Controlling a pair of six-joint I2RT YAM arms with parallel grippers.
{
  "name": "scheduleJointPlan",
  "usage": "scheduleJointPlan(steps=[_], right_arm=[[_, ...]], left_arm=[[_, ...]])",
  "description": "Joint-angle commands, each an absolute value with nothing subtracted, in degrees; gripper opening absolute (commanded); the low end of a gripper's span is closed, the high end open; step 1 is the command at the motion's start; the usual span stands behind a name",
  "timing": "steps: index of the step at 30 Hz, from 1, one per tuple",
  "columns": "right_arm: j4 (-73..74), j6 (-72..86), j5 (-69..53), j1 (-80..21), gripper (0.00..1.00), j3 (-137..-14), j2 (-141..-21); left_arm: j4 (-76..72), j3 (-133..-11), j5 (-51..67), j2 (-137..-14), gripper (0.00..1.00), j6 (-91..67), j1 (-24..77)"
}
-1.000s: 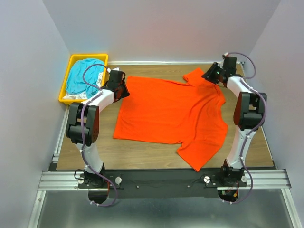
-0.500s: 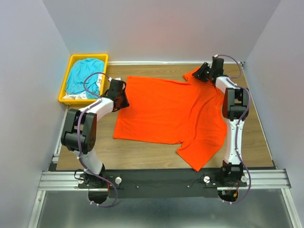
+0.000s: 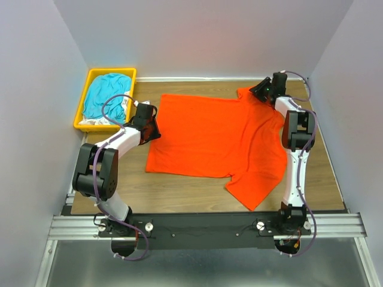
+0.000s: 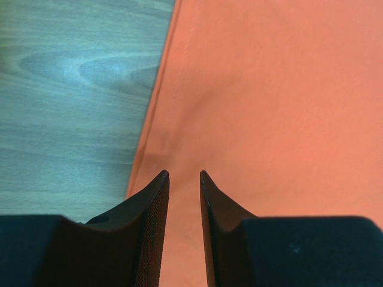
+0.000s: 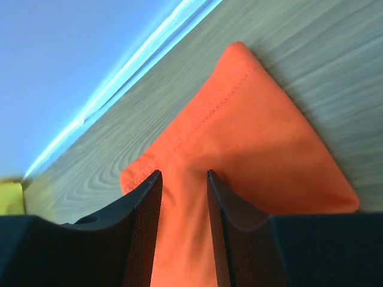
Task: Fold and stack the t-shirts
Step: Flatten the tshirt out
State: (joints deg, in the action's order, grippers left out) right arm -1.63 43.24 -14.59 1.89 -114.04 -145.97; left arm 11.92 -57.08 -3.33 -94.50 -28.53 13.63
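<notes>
On the wooden table [image 3: 179, 191] you have the orange-red t-shirt [image 3: 215, 140] spread nearly flat across the middle, its straight hem edge towards your left arm and its two sleeves towards your right arm, one sleeve [image 3: 245, 95] pointing to the far edge and the other lying nearest the arm bases. Your left gripper [image 3: 151, 122] sits low at the shirt's left edge, on the farther half of that edge. From the left wrist, the left gripper [image 4: 184, 173] has its jaws part open with a narrow slot between them; orange cloth [image 4: 269, 107] fills that slot, and a soft crease runs up to the fingertips, and it is open over the shirt just inside its border, with bare wood [image 4: 72, 89] to the left. Your right gripper [image 3: 258, 92] is at the far right of the table, on the far sleeve. From the right wrist, the right gripper [image 5: 182, 173] also stands part open, cloth lying beneath the jaws, and the sleeve [image 5: 257, 149] fans out beyond them in a triangle, stitched hem showing, flat on the wood. At the far left corner, on the table, the yellow bin [image 3: 81, 110] holds the teal-blue t-shirt [image 3: 105, 95] bunched over some white fabric [image 3: 96, 121]; that bin is just beside your left arm and apart from the orange shirt.
</notes>
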Motion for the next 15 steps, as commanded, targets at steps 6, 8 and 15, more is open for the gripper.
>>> scheduleJointPlan(steps=[6, 8, 15], right_arm=[[0.53, 41.76, -14.22, 5.01, 0.44, -118.82, -149.85], [0.53, 40.0, -17.3, 5.01, 0.48, -121.1, -149.85], [0.53, 32.62, -18.12, 5.1, 0.54, -113.07, -139.06]], left_arm=[[12.04, -55.63, -5.01, -92.37, 0.34, -29.36, 13.8], [11.87, -55.72, -4.83, -92.63, 0.34, -29.44, 13.8], [10.64, -57.65, -3.17, -94.65, 0.34, -29.09, 13.8]])
